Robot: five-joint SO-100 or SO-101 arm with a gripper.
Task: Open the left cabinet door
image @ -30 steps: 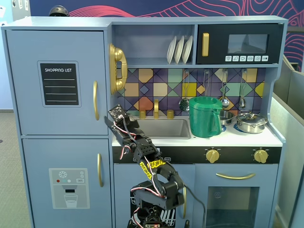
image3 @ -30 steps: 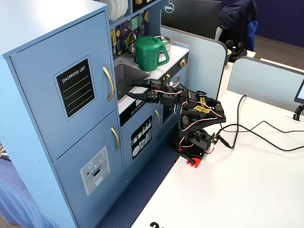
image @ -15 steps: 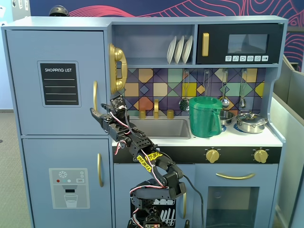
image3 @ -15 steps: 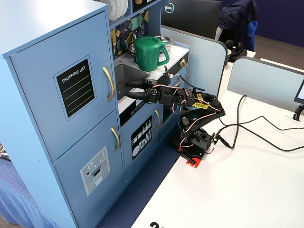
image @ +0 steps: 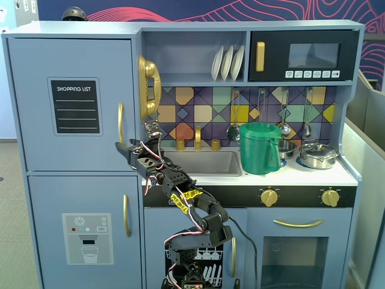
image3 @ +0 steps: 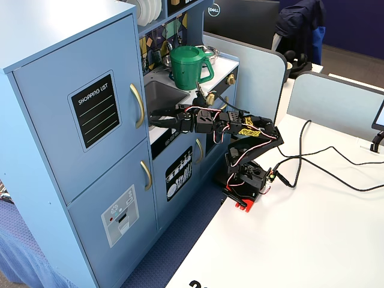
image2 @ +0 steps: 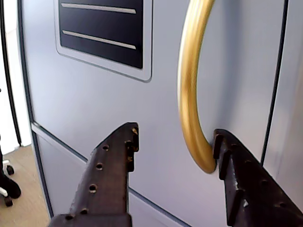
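White table (image3: 336, 240) carried robot arm base (image3: 245, 183), clamped at table's left edge, red clamp part showing at that edge in a fixed view. Black cables (image3: 324, 168) trailed from base across table toward right edge. Black print partly visible at table's near edge, unreadable. Toy kitchen unit (image3: 72, 150) stood on blue cloth-covered raised surface just beside table's left edge.

Bright, even room light everywhere; in my wrist view the gold handle (image2: 189, 90) glares and blurs slightly.
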